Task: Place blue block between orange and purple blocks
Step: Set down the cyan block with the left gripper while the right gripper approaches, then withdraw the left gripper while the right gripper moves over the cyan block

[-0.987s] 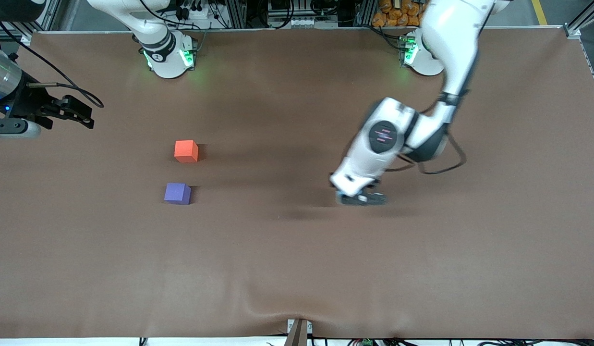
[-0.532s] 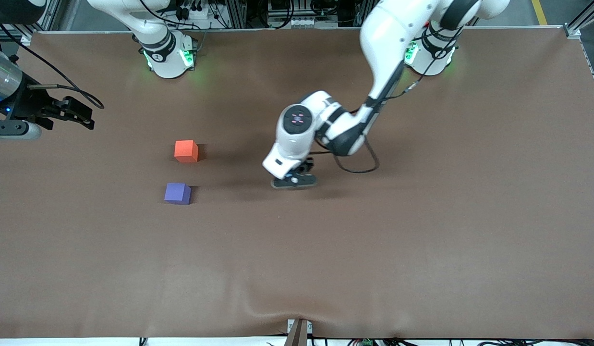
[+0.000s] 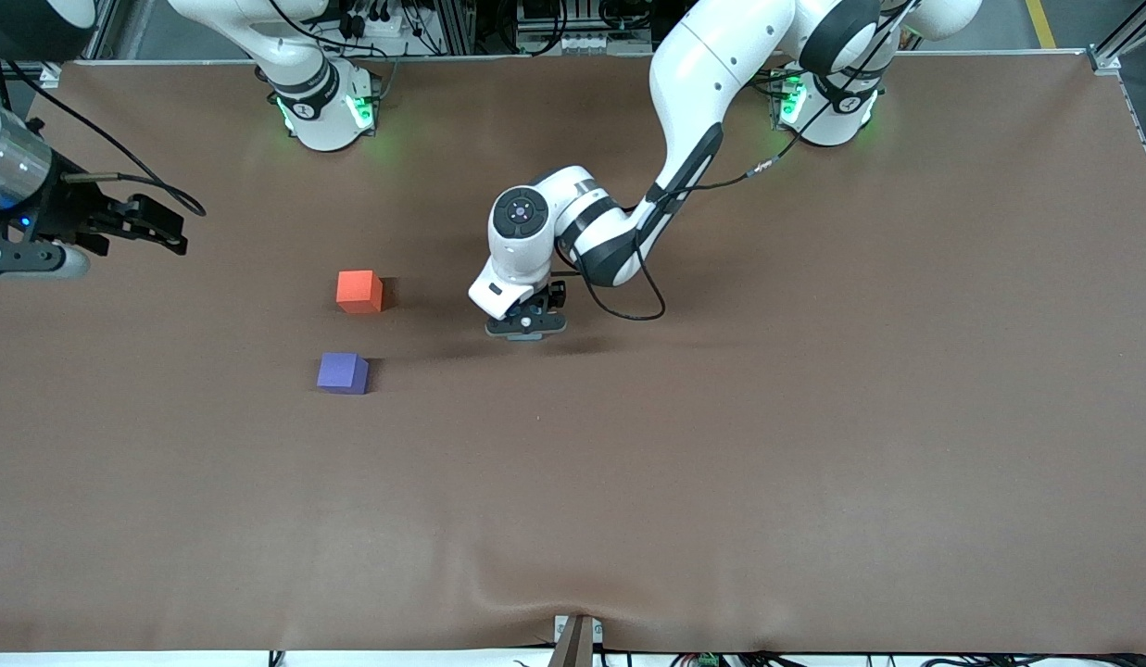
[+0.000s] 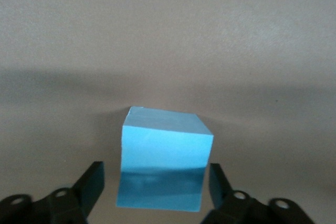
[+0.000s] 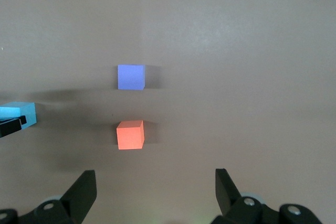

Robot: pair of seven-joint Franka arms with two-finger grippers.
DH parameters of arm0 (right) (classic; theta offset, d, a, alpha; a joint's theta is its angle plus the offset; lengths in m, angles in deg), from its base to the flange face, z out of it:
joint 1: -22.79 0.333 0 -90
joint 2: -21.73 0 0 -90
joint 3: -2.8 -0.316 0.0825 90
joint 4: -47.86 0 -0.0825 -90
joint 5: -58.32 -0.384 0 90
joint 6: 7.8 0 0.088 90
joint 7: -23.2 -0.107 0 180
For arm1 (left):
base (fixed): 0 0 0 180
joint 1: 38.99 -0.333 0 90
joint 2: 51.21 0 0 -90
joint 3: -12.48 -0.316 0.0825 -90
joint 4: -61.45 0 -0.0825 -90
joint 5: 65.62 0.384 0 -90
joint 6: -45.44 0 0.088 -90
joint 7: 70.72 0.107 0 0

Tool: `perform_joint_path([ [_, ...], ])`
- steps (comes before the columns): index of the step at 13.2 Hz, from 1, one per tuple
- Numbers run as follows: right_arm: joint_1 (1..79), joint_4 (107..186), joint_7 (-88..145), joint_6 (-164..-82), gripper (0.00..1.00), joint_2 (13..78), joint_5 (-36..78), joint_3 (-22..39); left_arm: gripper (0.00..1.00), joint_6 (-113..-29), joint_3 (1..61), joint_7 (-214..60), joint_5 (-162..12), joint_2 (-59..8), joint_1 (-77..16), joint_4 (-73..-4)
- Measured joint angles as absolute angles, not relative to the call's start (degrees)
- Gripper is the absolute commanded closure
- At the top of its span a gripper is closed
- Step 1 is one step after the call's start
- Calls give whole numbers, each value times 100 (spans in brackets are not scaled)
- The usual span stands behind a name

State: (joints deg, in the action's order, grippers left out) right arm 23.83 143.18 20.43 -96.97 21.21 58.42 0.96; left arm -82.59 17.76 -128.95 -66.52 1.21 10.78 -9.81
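left gripper: low over bare table, roughly mid-table, toward the right arm's end from its own base.
grip: opening around the blue block; left wrist view shows a finger clear of each of two opposing faces, block sitting square between them. Block is hidden under the wrist in the front view.
blue block location: on the table, between the left gripper's open fingers, also visible at the edge of the right wrist view.
targets: orange block and purple block both on the table toward the right arm's end; orange farther from the front camera, purple nearer, well apart from each other with a bare gap.
key relation: the gap lies from the left gripper toward the right arm's end of the table and slightly nearer the front camera. Orange–purple line runs near/far, so my read is the approach goes in sideways across that line.
fit: gap looks wider than one cube, though not by much; judgement only. Finger axis looks to run along the table's length, so the fingers should miss the neighbours.
nearer arm: the left gripper has just let go of the load.
right gripper: released, fingers spread, waiting above the table edge at the right arm's end, looking onto both target blocks.
risk: clipping orange or purple on descent if off-centre.
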Motion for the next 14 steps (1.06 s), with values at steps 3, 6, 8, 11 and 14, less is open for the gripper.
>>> perform_joint_path([
  [3,2383,14340,2046,-9699,0,2518,5845,88,0,-7772,1690,-12954,-6641,-75,1074,-781],
  [6,2455,14341,2026,-9804,0,2927,5845,12,0,-6621,1305,-12940,-6467,-876,929,-676],
  [8,2623,14344,1676,-9982,0,3106,5841,-20,0,-5831,1177,-12658,-6418,-1541,458,-685],
  [11,3096,14349,941,-10337,0,3386,5827,-46,0,-5069,1151,-11716,-6408,-2257,-533,-728],
  [14,3546,14352,284,-10735,0,3661,5576,-63,0,-4489,1161,-10882,-6407,-2764,-1402,-776],
])
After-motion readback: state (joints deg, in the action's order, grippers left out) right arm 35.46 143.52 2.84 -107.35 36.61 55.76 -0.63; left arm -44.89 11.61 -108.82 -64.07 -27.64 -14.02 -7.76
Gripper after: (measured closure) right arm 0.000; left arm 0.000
